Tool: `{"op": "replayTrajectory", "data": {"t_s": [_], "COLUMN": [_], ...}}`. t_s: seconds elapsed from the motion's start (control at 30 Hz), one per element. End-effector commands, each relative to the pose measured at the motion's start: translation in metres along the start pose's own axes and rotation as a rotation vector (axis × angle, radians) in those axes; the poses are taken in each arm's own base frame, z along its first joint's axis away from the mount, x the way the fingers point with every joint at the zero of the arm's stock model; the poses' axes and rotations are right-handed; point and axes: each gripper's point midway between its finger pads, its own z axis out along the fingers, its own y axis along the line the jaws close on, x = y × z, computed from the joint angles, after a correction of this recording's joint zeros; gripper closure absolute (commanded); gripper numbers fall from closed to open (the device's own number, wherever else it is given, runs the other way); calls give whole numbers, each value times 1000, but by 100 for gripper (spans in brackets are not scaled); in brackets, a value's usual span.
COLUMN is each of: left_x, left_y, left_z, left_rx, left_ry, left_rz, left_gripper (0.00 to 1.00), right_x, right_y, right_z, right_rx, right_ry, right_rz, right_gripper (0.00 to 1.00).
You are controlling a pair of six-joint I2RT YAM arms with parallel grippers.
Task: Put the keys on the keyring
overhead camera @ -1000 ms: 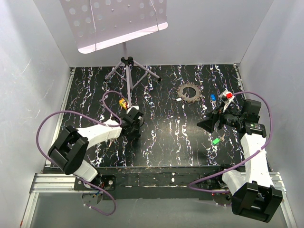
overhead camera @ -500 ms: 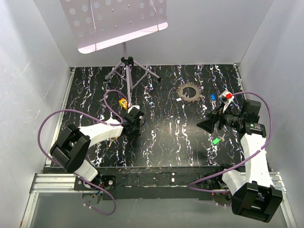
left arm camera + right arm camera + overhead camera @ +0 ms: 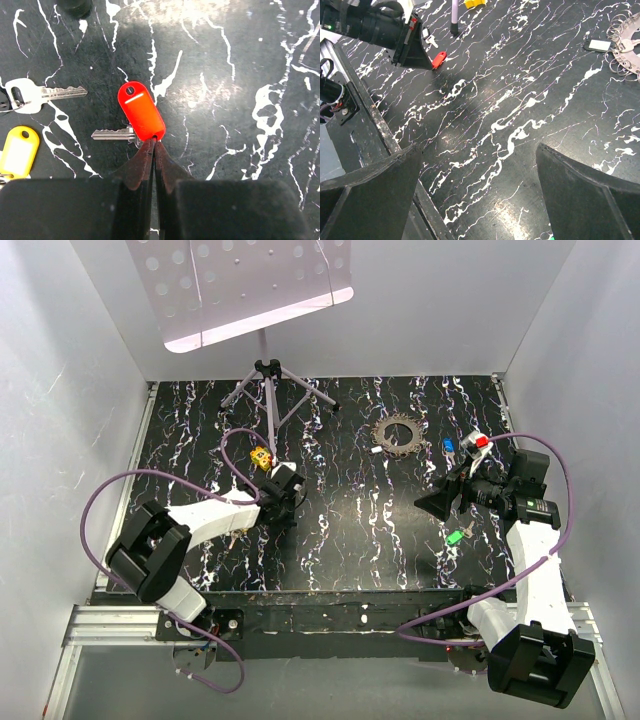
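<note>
— Grip is the open question on the left. The left claw [image 3: 153,144] is pinched right down, and its tips meet at the lower end of the red tag [image 3: 141,111]. The wrist view does not show whether it has the tag's edge or only touches it.

— And the key itself?

— A silver key [image 3: 112,134] lies flat on the worktop [image 3: 225,75], with its head tucked under that same end of the tag. A second silver key [image 3: 47,93] and a yellow tag [image 3: 19,151] lie to the left, apart from the tips.

— What would make the pick go well?

— Probably a bite on the tag's plastic rather than the thin blade, then a straight lift so the key hangs free. A sideways slide could drag it into its neighbours.

— Where must it go?

— To the bunch of rings [image 3: 398,433], well apart across the worktop. The right claw [image 3: 480,165] is spread wide and holds nothing. A green key [image 3: 454,537] lies near it, with a blue key [image 3: 449,445] beyond.

— Should the right arm steady a ring?

— That seems wise. One claw could hold the ring firm while the other brings the key's hole to the split. Both parts are tiny next to the fingers, so a slow, square approach matters most.
</note>
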Motion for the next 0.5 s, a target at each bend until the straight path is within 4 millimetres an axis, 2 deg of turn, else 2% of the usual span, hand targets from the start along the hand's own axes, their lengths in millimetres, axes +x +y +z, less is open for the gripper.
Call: {"op": "replayTrajectory", "data": {"t_s": [0.0, 0.2, 0.3, 0.37, 0.47], "left_x": [-27, -29, -25, -20, -14], "left_y": [-18, -38, -50, -66, -85], "left_z": [-31, -69, -87, -104, -131], "left_rx": [107, 299, 395, 491, 612], "left_ry": [-134, -217, -268, -300, -371], "left_rz": [54, 207, 302, 385, 482], "left_gripper": [100, 100, 100, 100, 100], "right_x": [-7, -7, -5, -3, 4], "right_y": [4, 9, 2, -1, 12], "right_z": [-1, -1, 0, 2, 2], "right_rx": [-16, -40, -21, -23, -136], "right_ry": [-13, -11, 1, 15, 44], "right_rz": [-32, -54, -64, -53, -58], "right_gripper": [0, 0, 0, 0, 0]}}
